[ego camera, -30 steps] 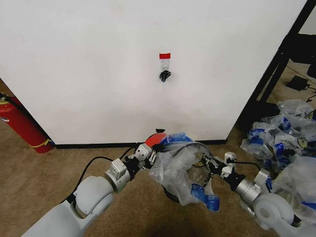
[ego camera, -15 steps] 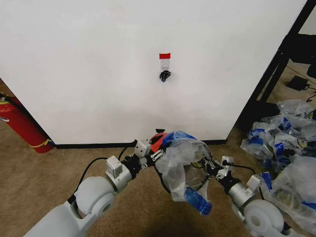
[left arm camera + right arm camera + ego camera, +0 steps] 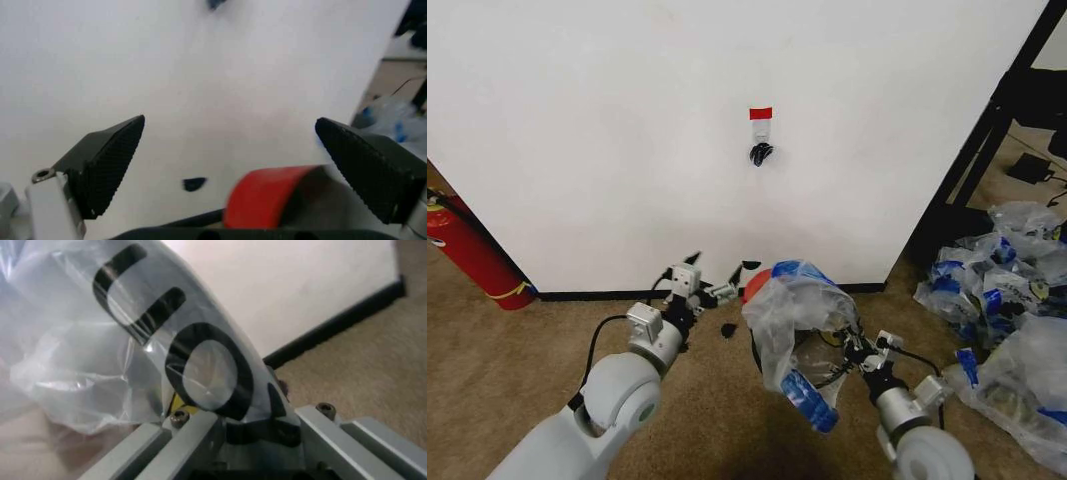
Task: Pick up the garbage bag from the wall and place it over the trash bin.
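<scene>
While the garbage bag [image 3: 795, 320] drapes over the trash bin [image 3: 758, 352] below the wall [image 3: 627, 130] hook, the right gripper [image 3: 855, 352] pinches its edge to keep it spread; the left gripper [image 3: 709, 296], beside the bin, gapes empty.

garbage bag [image 3: 799, 320]: thin crinkled translucent plastic, showing glossy. Wall [image 3: 627, 130] looking smooth matt. Left gripper [image 3: 230, 170] pads [image 3: 110, 165] showing knurled black rubber texture.

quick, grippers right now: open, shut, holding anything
Left gripper: open, jaws spread wide, holding nothing, near the wall.
Right gripper: shut on the garbage bag, which is draped over the trash bin.
</scene>
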Tool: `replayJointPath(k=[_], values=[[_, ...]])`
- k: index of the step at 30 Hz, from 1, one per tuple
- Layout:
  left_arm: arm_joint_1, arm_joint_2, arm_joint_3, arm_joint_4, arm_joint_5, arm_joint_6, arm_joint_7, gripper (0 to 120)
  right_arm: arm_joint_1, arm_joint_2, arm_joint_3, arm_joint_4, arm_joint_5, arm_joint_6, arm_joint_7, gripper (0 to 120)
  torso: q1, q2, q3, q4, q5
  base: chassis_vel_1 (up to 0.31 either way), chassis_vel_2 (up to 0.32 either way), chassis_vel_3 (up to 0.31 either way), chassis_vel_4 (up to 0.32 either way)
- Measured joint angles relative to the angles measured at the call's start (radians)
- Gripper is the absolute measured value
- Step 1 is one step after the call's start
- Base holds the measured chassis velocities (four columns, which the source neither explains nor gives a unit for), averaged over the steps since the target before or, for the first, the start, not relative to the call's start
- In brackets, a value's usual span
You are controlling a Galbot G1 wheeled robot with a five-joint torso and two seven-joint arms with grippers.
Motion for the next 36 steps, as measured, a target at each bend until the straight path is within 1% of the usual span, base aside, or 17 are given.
replayJointPath(k=[2,3,5,7,10,11,13,17,18,19,22,24,26,27,31,33,36], values=[[0.080,-0.039,0.009,-0.059,0.037,0.013,-0.009,100,0.010,0.037,-0.011,-0.016,-0.019,0.028,0.042,0,0.000,0.000,0.000,0.0009,0.0003,0.000,0.000,0.000,0.000],[0.080,-0.039,0.009,-0.059,0.037,0.013,-0.009,100,0.010,0.037,-0.011,-0.016,-0.019,0.028,0.042,0,0.000,0.000,0.000,0.0009,0.0003,0.000,0.000,0.000,0.000],[0.156,-0.069,0.044,-0.094,0.074,0.025,-0.025,100,0.029,0.062,-0.018,-0.033,-0.034,0.055,0.083,0,0.000,0.000,0.000,0.0006,0.0001,0.000,0.000,0.000,0.000],[0.210,-0.084,0.083,-0.106,0.106,0.031,-0.041,100,0.051,0.078,-0.024,-0.045,-0.058,0.071,0.136,0,0.000,0.000,0.000,0.0005,0.0001,0.000,0.000,0.000,0.000],[0.286,-0.092,0.149,-0.107,0.196,0.032,-0.054,100,0.074,0.098,-0.037,-0.057,-0.104,0.082,0.212,0,0.000,0.000,0.000,0.0006,0.0001,0.000,0.000,0.000,0.000],[0.286,-0.092,0.149,-0.107,0.196,0.032,-0.054,100,0.074,0.098,-0.037,-0.057,-0.104,0.082,0.212,0,0.000,0.000,0.000,0.0006,0.0001,0.000,0.000,0.000,0.000],[0.309,-0.089,0.173,-0.096,0.249,0.032,-0.050,100,0.077,0.107,-0.048,-0.065,-0.134,0.087,0.236,0,0.000,0.000,0.000,0.0006,0.0001,0.000,0.000,0.000,0.000],[0.308,-0.091,0.209,-0.049,0.326,0.032,-0.024,100,0.077,0.123,-0.087,-0.095,-0.198,0.092,0.251,0,0.000,0.000,0.000,0.0003,0.0001,0.000,0.000,0.000,0.000],[0.281,-0.112,0.222,-0.014,0.334,0.045,-0.015,100,0.089,0.134,-0.112,-0.130,-0.240,0.092,0.250,0,0.000,0.000,0.000,0.0003,0.0002,0.000,0.000,0.000,0.000],[0.281,-0.112,0.222,-0.014,0.334,0.045,-0.015,100,0.089,0.134,-0.112,-0.130,-0.240,0.092,0.250,0,0.000,0.000,0.000,0.0003,0.0002,0.000,0.000,0.000,0.000],[0.234,-0.162,0.224,0.022,0.301,0.089,-0.016,100,0.117,0.147,-0.133,-0.193,-0.304,0.100,0.245,0,0.000,0.000,0.000,0.0003,0.0002,0.000,0.000,0.000,0.000],[0.202,-0.205,0.218,0.051,0.252,0.129,-0.035,100,0.141,0.157,-0.142,-0.237,-0.348,0.108,0.240,0,0.000,0.000,0.000,0.0003,0.0002,0.000,0.000,0.000,0.000],[0.185,-0.246,0.208,0.092,0.242,0.151,-0.054,100,0.162,0.169,-0.147,-0.268,-0.383,0.114,0.238,0,0.000,0.000,0.000,0.0003,0.0002,0.000,0.000,0.000,0.000],[0.185,-0.246,0.208,0.092,0.242,0.151,-0.054,100,0.162,0.169,-0.147,-0.268,-0.383,0.114,0.238,0,0.000,0.000,0.000,0.0003,0.0002,0.000,0.000,0.000,0.000],[0.191,-0.293,0.209,0.160,0.299,0.161,-0.070,100,0.185,0.182,-0.148,-0.303,-0.440,0.131,0.232,0,0.000,0.000,0.000,0.0004,0.0002,0.000,0.000,0.000,0.000],[0.203,-0.321,0.220,0.208,0.351,0.158,-0.082,100,0.194,0.185,-0.145,-0.310,-0.455,0.138,0.229,0,0.000,0.000,0.000,0.0005,0.0002,0.000,0.000,0.000,0.000],[0.210,-0.344,0.229,0.241,0.374,0.150,-0.102,100,0.199,0.186,-0.144,-0.316,-0.473,0.149,0.225,0,0.000,0.000,0.000,0.0005,0.0003,0.000,0.000,0.000,0.000]])
